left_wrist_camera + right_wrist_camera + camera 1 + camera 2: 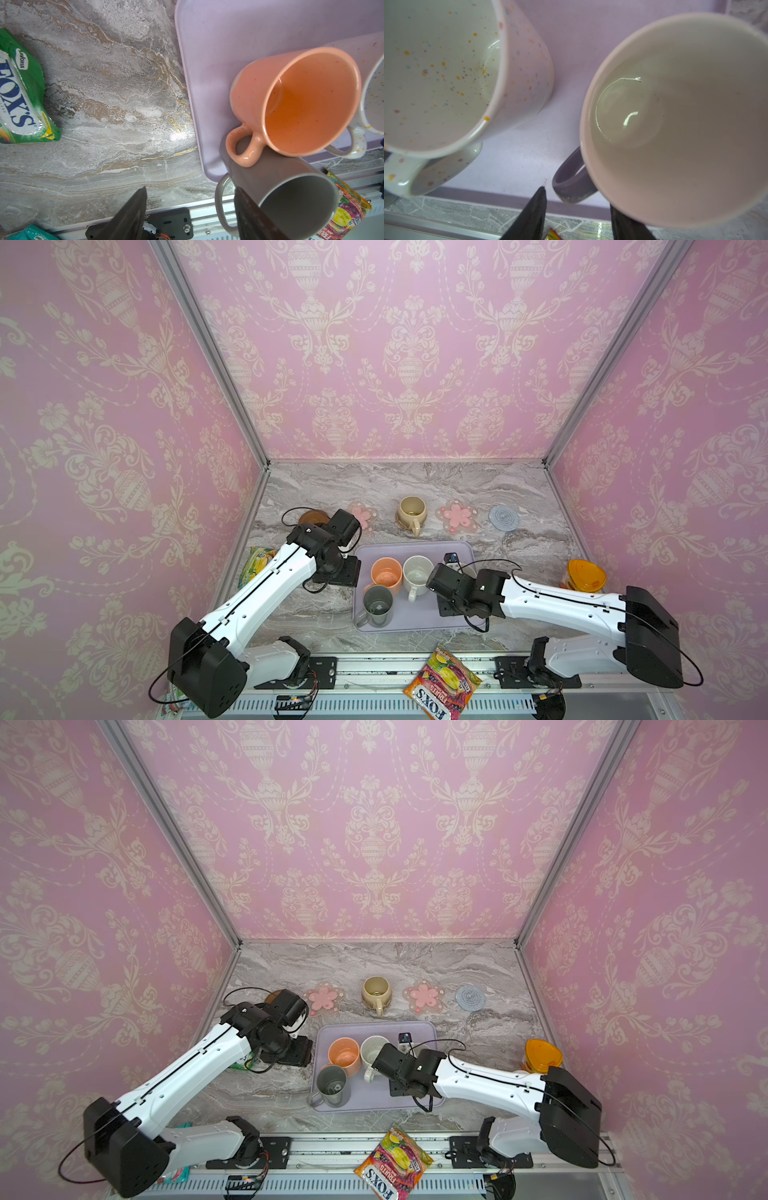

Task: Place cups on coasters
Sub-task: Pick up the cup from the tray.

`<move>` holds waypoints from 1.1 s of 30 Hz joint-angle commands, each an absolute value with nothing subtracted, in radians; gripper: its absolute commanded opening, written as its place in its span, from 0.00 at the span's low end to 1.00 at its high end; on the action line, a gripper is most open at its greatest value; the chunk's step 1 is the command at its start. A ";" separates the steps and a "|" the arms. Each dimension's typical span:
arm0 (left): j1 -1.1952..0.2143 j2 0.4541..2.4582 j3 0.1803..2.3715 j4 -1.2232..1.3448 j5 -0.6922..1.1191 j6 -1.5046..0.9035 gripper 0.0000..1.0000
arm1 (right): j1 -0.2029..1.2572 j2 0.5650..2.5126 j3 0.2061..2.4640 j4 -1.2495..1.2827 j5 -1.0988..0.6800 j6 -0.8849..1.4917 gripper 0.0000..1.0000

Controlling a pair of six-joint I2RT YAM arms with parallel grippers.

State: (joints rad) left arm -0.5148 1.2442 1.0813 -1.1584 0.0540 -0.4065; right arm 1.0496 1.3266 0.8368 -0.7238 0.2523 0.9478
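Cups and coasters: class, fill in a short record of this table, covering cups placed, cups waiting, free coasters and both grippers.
cup placed: beige mug on the woven coaster
cups waiting on tray: peach mug, speckled mug, grey-green mug, lavender mug
free coasters: brown disc, partly behind the left arm; two pink-flower coasters; blue knitted coaster
left gripper: open, empty
right gripper: open, at the lavender mug's handle
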 commanded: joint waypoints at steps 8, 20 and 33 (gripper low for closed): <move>-0.521 1.275 1.066 -1.116 0.110 -0.374 0.69 | 1.044 1.265 0.806 -0.833 0.341 1.026 0.50; -0.521 1.265 1.055 -1.112 0.120 -0.384 0.69 | 1.035 1.168 0.752 -0.913 0.366 1.043 0.49; -0.522 1.249 1.055 -1.124 0.114 -0.391 0.69 | 1.011 1.061 0.726 -0.935 0.382 0.992 0.50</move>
State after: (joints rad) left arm -0.5148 1.2678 1.0630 -1.1145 0.1005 -0.4007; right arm 1.0145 1.0721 0.7338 -0.9333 0.3721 1.0195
